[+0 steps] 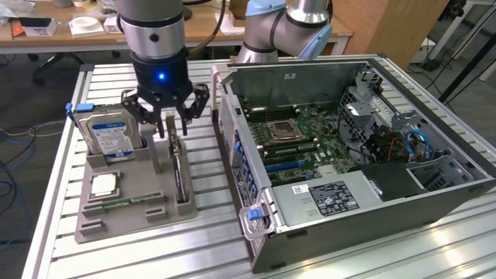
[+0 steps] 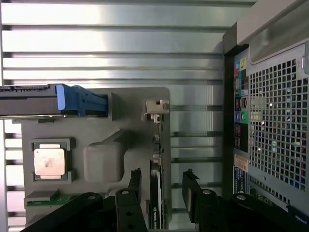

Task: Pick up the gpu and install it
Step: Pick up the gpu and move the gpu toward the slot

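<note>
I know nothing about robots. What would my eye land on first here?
The opened computer case on the exterior view's right, its green motherboard bare. On that view's left, the arm's end effector hangs open astride the gpu, which stands on edge in a grey tray. A hard drive with a blue-white label stands beside it in the same tray.

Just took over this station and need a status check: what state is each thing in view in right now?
gripper: open, straddling the gpu's top edge, not clamped.
gpu: standing on edge in the holder, not installed.
hard drive: upright in its slot.
processor: flat in its recess.
memory stick: standing on edge.
computer case: on its side, panel off.
</note>
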